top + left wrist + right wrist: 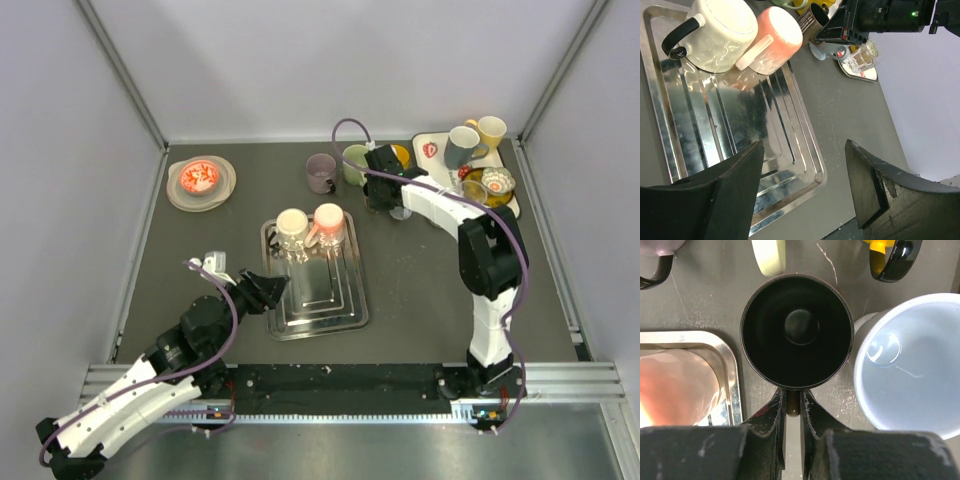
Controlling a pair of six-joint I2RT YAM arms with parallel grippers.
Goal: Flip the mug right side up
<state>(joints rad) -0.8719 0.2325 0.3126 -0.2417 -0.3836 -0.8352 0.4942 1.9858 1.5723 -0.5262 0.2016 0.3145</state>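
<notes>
While its mouth is turned up, the black round mug (797, 330) is gripped by its handle in the right tool (792, 407), which is clamped tight on it. The mug is seen at the dark counter (420, 290), between a corner of the silver metal tray (690, 130) and a pale blue mug (910, 365). The left tool (804, 150) is held wide apart over the tray's near end, with nothing in it. 2 mugs are stood mouth down at the far end: a cream mug (720, 32) and a pink mug (772, 37).
</notes>
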